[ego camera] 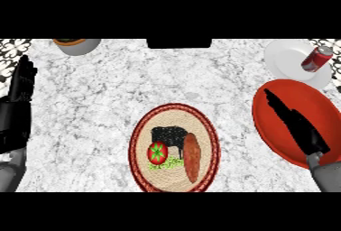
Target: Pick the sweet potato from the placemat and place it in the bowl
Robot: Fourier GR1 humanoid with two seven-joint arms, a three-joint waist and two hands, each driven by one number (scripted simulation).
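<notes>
Head view tells me nothing of the task is done yet: the sweet potato point(191, 157) lies untouched on the round woven placemat point(142, 135), along its right side, next to a printed picture with a black patch and a red, green-starred disc. I see no hand on it. My right hand point(295, 122) hangs over the red bowl point(266, 101) at the right of the counter, fingers stretched straight and pointing up and left, holding nothing. It is well apart from the placemat, so I judge the whole pick is ahead of me: swing that hand left and down to the potato, close round it, lift, carry it back and let go over the red bowl. My left hand point(16, 106) rests at the left edge, fingers straight and up, and I would leave it parked there. Beyond the bowl sits a white plate point(283, 56) with a red can point(316, 58) lying on it, and a grey pot point(78, 45) stands at the far left; none of these lies between potato and bowl, so I expect the carry to be unobstructed
</notes>
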